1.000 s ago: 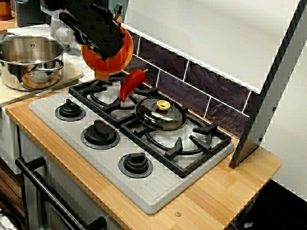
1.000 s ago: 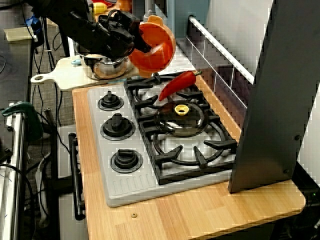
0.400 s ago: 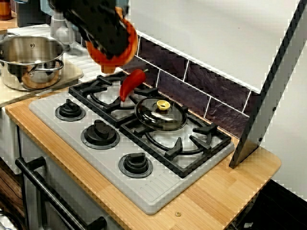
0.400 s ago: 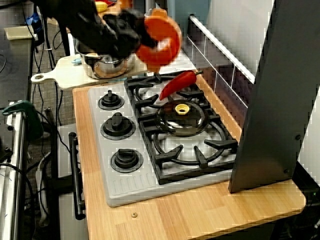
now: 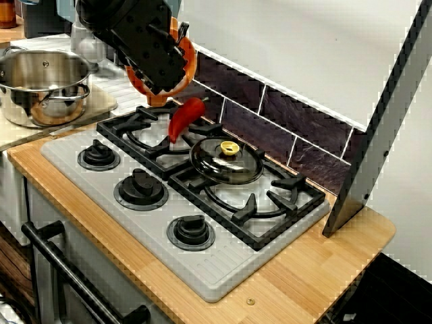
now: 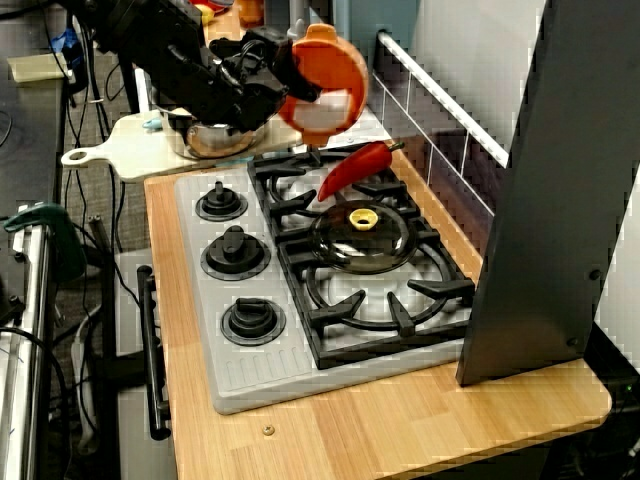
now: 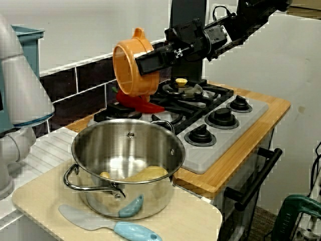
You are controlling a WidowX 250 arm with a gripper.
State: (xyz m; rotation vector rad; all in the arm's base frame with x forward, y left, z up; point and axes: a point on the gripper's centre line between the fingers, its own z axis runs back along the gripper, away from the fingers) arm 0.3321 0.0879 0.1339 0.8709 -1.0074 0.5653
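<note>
My black gripper (image 5: 164, 66) is shut on a small orange pot (image 5: 187, 59), held tipped on its side in the air over the stove's back-left burner. In the side view the gripper (image 6: 292, 86) grips the orange pot (image 6: 332, 82) by its rim, mouth turned sideways. Just below it a red pepper (image 5: 185, 117) lies on the black grate, its tip near a glass lid (image 5: 226, 162) with a yellow knob. From the pot's end, the orange pot (image 7: 130, 68) hangs right above the red pepper (image 7: 141, 105). I cannot see inside the orange pot.
A steel pot (image 7: 128, 160) with something yellow inside stands on a pale cutting board (image 7: 45, 201), left of the stove, with a blue-handled spatula (image 7: 120, 228) beside it. Three knobs (image 5: 140, 187) line the stove's front. A tall grey panel (image 5: 381, 135) leans at the right end.
The gripper has turned the orange pot a little. The red pepper and glass lid have not moved.
</note>
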